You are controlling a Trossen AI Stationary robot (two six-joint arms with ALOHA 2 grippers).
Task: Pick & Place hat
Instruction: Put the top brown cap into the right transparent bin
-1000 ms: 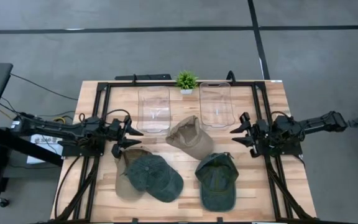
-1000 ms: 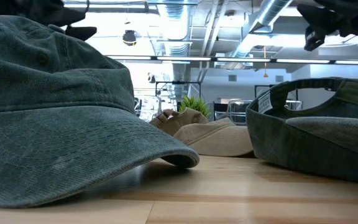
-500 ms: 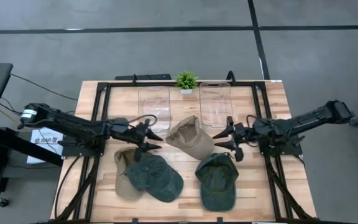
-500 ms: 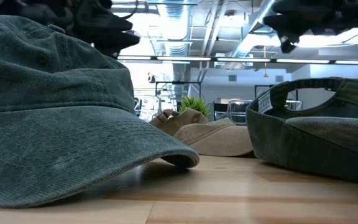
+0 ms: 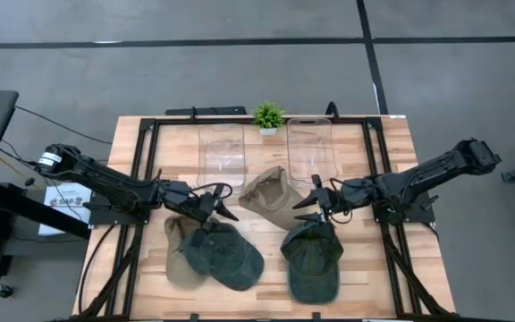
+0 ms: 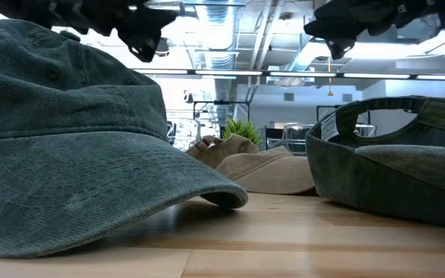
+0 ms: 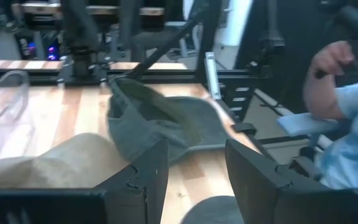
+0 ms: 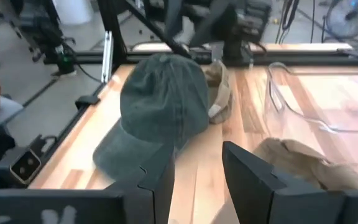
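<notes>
Several caps lie on the wooden table. A tan hat (image 5: 274, 197) rests on its crown side at the centre. A blue-green denim hat (image 5: 226, 255) lies partly over another tan hat (image 5: 177, 259) at the near left. A dark green hat (image 5: 313, 259) lies near right, opening up. My left gripper (image 5: 226, 210) hangs open above the table between the denim hat and the centre tan hat. My right gripper (image 5: 304, 204) hangs open just past the green hat's far edge. In the wrist views, both my left gripper (image 7: 194, 180) and my right gripper (image 8: 197, 177) have nothing between their fingers.
Two clear plastic bins (image 5: 222, 156) (image 5: 311, 148) stand at the far middle, with a small potted plant (image 5: 268, 116) between them at the far edge. A black frame (image 5: 150, 134) rims the table. A person's arm and sleeve (image 7: 347, 124) show beyond the table's near side.
Both grippers have moved in from the table's sides toward its middle, the left one rightward and the right one leftward, each a little toward the near edge. Both now hang by the centre tan hat. Their finger gaps look unchanged. The hats have not moved.
</notes>
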